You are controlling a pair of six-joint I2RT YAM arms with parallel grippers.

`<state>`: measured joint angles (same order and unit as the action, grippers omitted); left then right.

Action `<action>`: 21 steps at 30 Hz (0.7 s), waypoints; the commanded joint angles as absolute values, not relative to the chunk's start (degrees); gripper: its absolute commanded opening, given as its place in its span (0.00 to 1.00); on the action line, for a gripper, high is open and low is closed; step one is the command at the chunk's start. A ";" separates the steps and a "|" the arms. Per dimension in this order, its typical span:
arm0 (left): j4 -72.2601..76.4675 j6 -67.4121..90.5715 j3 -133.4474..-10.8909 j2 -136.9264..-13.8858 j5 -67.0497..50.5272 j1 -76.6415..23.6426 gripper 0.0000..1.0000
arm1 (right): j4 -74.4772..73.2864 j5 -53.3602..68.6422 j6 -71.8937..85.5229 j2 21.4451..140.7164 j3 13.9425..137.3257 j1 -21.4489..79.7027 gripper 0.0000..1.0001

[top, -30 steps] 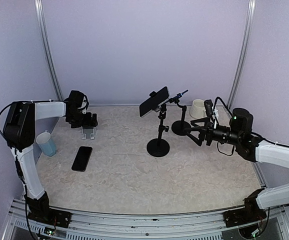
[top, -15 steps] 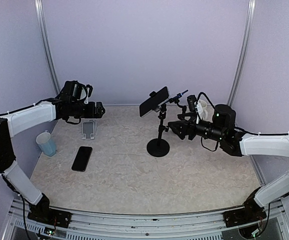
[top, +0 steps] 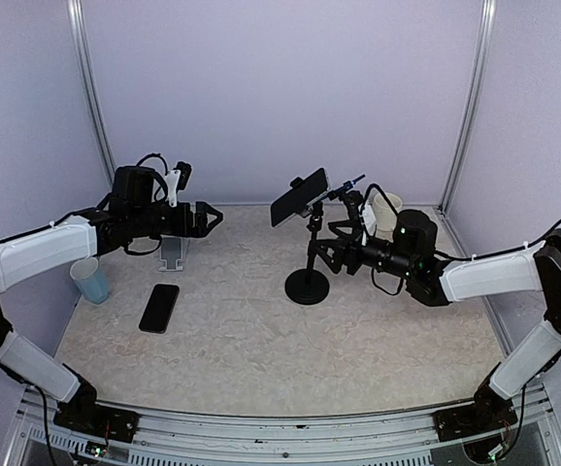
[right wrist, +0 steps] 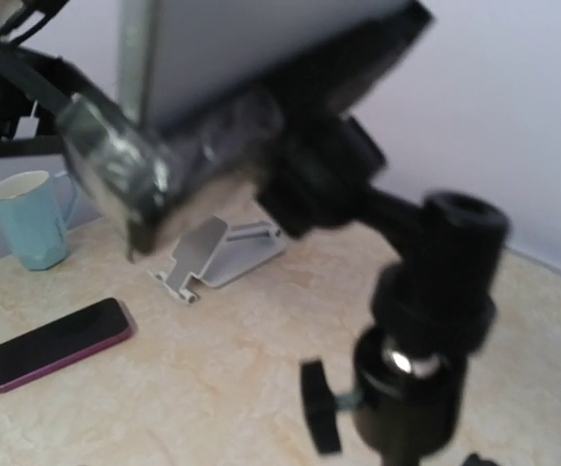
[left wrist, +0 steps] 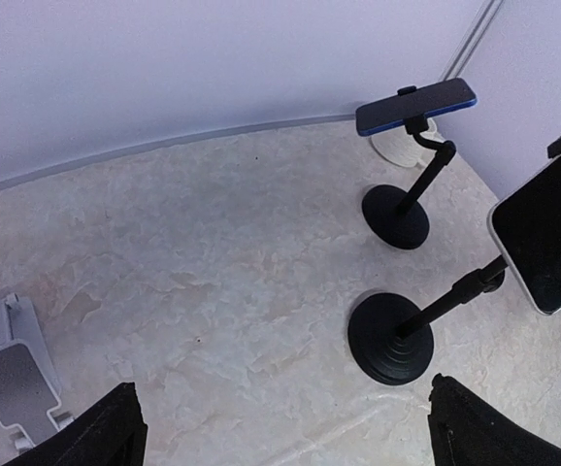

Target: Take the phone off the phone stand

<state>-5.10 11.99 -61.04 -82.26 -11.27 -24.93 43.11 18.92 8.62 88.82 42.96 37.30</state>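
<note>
A dark phone (top: pixel 300 197) is clamped, tilted, atop a black phone stand (top: pixel 307 286) mid-table; the left wrist view shows the phone (left wrist: pixel 550 233) and the stand's base (left wrist: pixel 390 338) at right. My right gripper (top: pixel 327 254) is open just right of the stand's pole, below the phone. Its wrist view is filled by the phone's back (right wrist: pixel 251 49) and the stand's ball joint (right wrist: pixel 426 320), blurred, with its fingers out of frame. My left gripper (top: pixel 203 218) hovers open and empty over the table's left side, fingertips (left wrist: pixel 96 437) spread wide.
A second black stand (top: pixel 351 248) holding a blue phone (left wrist: pixel 416 104) stands behind the first. A silver folding stand (top: pixel 172 252), a loose phone (top: pixel 159 308) lying flat and a teal mug (top: pixel 90 280) are at left. A white cup (top: pixel 385 209) sits back right.
My right gripper has moved left up to the stand's pole and narrowed slightly. The left arm has swung up and rightward, away from the silver stand.
</note>
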 commanded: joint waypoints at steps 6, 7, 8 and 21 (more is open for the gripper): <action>-0.29 10.65 -59.62 -78.25 -14.87 -24.99 0.99 | 48.12 19.91 5.40 94.85 48.15 37.40 0.77; -0.24 10.73 -59.51 -77.99 -14.78 -24.93 0.99 | 48.46 20.07 5.40 95.56 48.69 37.36 0.77; -0.31 10.73 -59.43 -77.83 -14.66 -25.02 0.99 | 48.88 20.04 5.32 96.24 49.13 37.35 0.77; -0.82 10.37 -59.92 -77.03 -14.49 -25.14 0.99 | 51.16 22.82 6.50 101.97 53.14 34.45 0.70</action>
